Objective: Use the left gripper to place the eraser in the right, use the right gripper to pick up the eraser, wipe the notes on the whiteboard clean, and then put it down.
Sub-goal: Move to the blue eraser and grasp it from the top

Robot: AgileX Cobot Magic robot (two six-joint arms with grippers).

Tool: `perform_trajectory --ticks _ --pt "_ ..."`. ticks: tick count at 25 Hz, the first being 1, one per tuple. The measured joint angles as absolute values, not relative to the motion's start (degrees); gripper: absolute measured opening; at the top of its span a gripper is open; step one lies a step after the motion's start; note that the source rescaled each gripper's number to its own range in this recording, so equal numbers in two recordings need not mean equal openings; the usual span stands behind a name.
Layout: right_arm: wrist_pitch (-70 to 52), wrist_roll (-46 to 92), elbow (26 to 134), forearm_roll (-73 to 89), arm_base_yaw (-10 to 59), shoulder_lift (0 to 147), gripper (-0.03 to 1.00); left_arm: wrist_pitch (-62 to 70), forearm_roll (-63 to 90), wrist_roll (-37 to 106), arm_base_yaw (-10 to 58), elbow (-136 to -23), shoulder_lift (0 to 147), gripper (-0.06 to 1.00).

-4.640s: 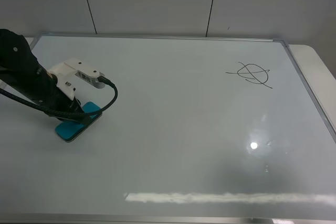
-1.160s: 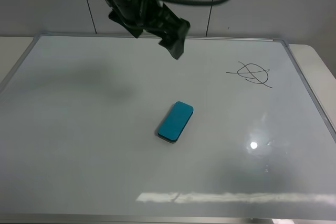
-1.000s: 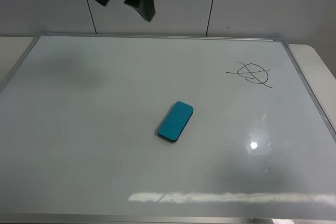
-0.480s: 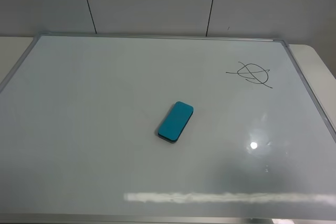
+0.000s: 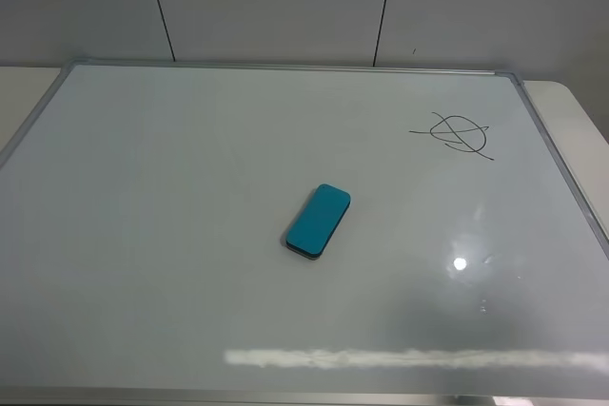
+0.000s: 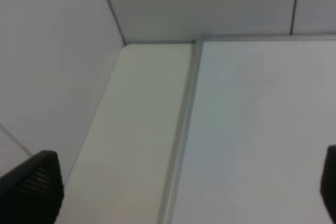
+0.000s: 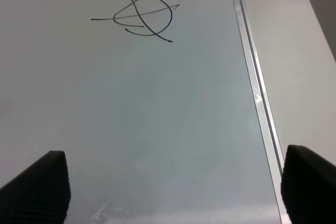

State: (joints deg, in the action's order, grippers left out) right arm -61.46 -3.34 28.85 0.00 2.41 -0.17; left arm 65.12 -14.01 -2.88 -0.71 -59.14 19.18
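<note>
The teal-blue eraser [image 5: 319, 221] lies flat near the middle of the whiteboard [image 5: 171, 168], with nothing touching it. The notes [image 5: 460, 134], a black circle crossed by strokes, sit at the board's far right; they also show in the right wrist view [image 7: 139, 17]. Neither gripper shows in the exterior view. My left gripper [image 6: 181, 192] is open and empty above the board's far left corner [image 6: 197, 43]. My right gripper [image 7: 173, 184] is open and empty above the board [image 7: 157, 108], near the notes and the board's right frame [image 7: 257, 93]. The eraser is out of both wrist views.
A cream tabletop [image 5: 576, 116] borders the board on the right and on the left [image 6: 142, 129]. Grey wall panels [image 5: 276, 2] stand behind the far edge. A light glare spot [image 5: 461, 263] lies on the board's near right.
The left arm carried the eraser from the board's left side to the middle, let it go, then rose and left the exterior view. The eraser has lain still since.
</note>
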Motion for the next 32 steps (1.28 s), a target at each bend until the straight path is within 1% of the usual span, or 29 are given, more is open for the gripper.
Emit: perform_trajectory --ticks 6,13,20,25,30,32 --pt "-61.46 -3.34 28.85 0.0 2.41 -0.17 0.6 65.36 -15.4 -6.06 -0.71 -42.9 1.55 1.0" --pt "-61.46 -3.34 28.85 0.0 2.41 -0.17 0.6 63.68 -11.13 -12.34 -0.89 -30.48 -0.35 1.0" --pt "-61.46 -3.34 28.85 0.0 2.41 -0.17 0.6 62.34 -5.83 -12.88 -0.89 -29.74 -0.35 1.0" --pt "-61.46 -3.34 28.85 0.0 2.41 -0.17 0.6 61.5 -5.56 -12.49 -0.89 -29.56 -0.35 1.0" --pt "-61.46 -3.34 28.85 0.0 2.41 -0.17 0.6 61.48 -5.56 -12.29 2.26 -29.56 -0.35 1.0" --pt "-61.46 -3.34 28.85 0.0 2.41 -0.17 0.6 61.48 -5.56 -12.29 2.48 -29.56 -0.35 1.0"
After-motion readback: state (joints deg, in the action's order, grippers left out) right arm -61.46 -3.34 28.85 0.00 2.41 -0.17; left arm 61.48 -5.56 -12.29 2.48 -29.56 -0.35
